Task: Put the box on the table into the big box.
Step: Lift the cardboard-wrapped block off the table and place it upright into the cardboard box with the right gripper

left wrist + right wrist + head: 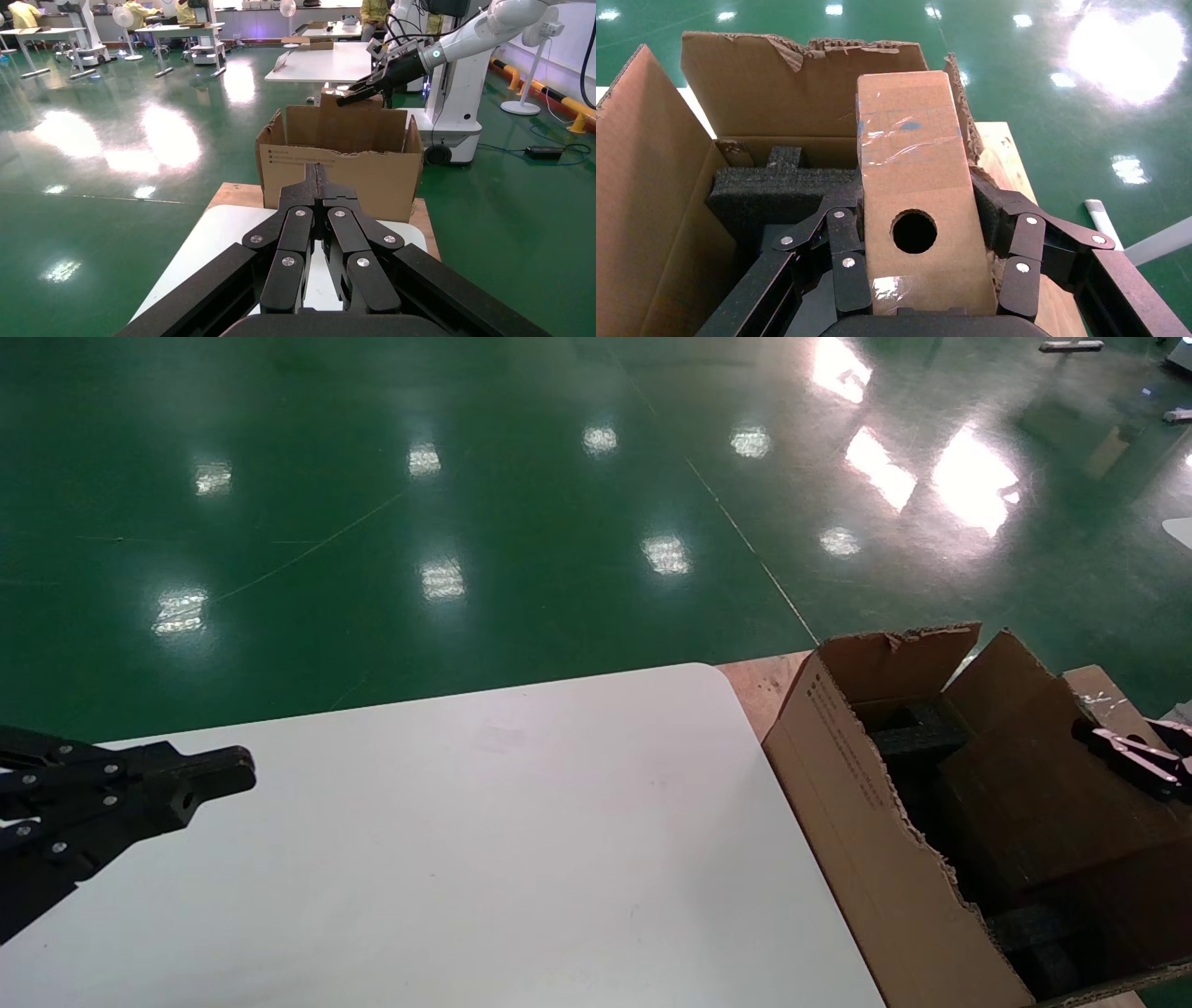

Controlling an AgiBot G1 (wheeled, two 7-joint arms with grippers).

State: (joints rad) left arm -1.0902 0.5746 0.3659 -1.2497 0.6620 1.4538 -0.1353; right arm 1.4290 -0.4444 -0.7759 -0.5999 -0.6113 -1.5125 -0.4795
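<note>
While the left gripper (pixel 237 775) hangs idle over the near left part of the table (pixel 521 859), its fingers pressed together with nothing between them, we log the right gripper (pixel 926 281) over the big box (pixel 866 822).

The right wrist view shows the right gripper's fingers (pixel 843 270) clamped on either side of the box (pixel 916 189), round dark hole in its broad face toward the camera, clear tape across its upper part. We note the box is held above the open carton, over the black foam blocks (pixel 775 193) lying inside.

From the head view the box (pixel 1043 784) sits within the carton's outline, near the side farthest from the table, with the right gripper (pixel 1131 756) at its upper edge. Whether the box touches the foam we cannot tell.

The big box stands just beside the table's right edge on a wooden board (pixel 759 682), torn flaps raised. Green floor (pixel 466 505) lies beyond.
</note>
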